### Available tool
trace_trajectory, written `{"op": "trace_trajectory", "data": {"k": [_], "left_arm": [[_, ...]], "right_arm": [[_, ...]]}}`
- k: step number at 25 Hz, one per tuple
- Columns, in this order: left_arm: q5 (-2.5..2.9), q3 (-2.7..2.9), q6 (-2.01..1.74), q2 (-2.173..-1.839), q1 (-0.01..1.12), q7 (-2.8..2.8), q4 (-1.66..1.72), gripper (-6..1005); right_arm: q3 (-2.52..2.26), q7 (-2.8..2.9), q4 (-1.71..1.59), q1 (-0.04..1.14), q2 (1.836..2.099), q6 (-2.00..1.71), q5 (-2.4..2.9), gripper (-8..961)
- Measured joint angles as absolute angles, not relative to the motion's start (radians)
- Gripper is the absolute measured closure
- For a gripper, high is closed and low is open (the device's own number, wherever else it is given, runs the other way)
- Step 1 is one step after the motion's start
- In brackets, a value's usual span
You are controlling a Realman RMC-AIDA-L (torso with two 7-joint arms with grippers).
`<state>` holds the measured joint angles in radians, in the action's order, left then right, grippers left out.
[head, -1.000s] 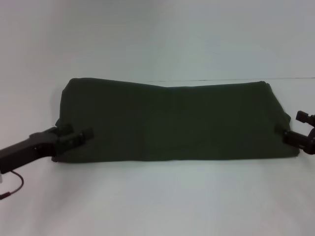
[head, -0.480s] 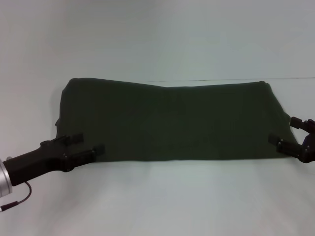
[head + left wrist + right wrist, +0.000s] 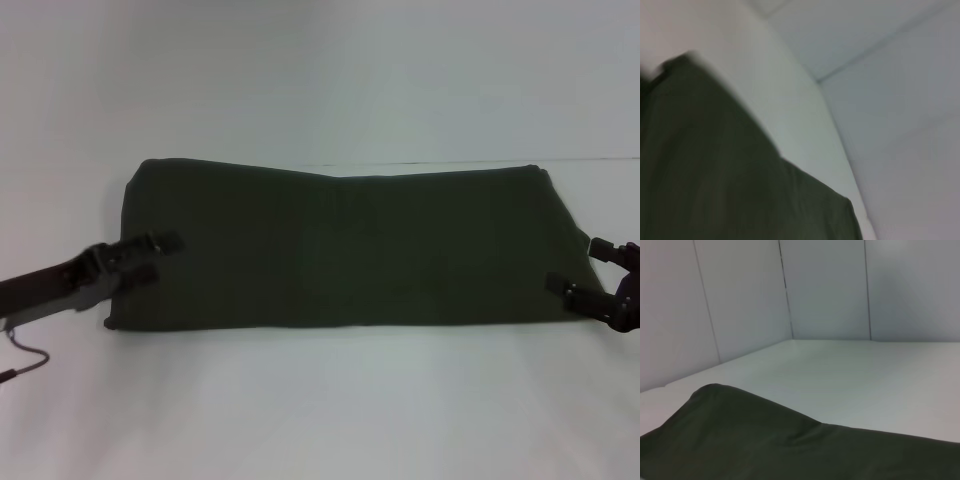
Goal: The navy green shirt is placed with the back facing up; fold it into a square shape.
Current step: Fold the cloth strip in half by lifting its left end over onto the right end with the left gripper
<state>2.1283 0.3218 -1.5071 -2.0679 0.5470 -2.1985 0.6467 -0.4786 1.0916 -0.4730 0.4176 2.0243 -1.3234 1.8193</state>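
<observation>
I see my left gripper [image 3: 150,258] reaching low over the left end of the navy green shirt [image 3: 345,248], fingers apart. My right gripper [image 3: 590,270] hovers at the right end — fingers apart too — above the white table [image 3: 320,410].

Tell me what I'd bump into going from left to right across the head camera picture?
Left pincer → navy green shirt → right pincer, with the shirt on the white table.
</observation>
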Motion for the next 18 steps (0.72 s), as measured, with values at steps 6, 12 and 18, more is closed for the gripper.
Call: {"op": "trace_trajectory", "data": {"k": [6, 12, 18], "left_arm": [[2.197, 0.269, -1.523, -2.055, 0.523, -2.483, 0.66, 49], [2.247, 0.229, -1.456, -2.059, 0.509, -2.528, 0.632, 49], [2.252, 0.23, -1.363, -2.062, 0.501, -2.555, 0.593, 49]], "right_arm": [[-0.474, 1.099, -0.481, 0.41, 2.021, -1.354, 1.819, 7], [-0.475, 1.093, -0.48, 0.404, 2.022, -1.372, 1.819, 7], [-0.478, 1.088, -0.481, 0.397, 2.022, -1.38, 1.819, 7]]}}
